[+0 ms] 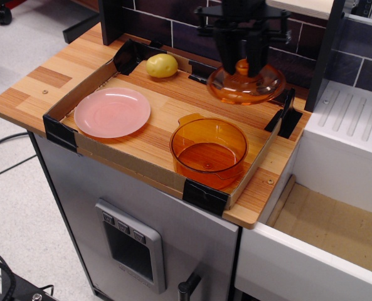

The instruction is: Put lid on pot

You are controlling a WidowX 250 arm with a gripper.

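Note:
The translucent orange lid [245, 86] hangs in the air above the back right of the cardboard tray [98, 149]. My black gripper [241, 65] is shut on the lid's knob from above. The translucent orange pot [208, 151] stands open and upright at the tray's front right, in front of and below the lid, apart from it.
A pale pink plate [111, 111] lies at the tray's left. A yellow potato [162, 65] sits at the back. The tray has low walls with black taped corners. A dark brick wall stands behind, and a white sink unit [349, 125] lies to the right.

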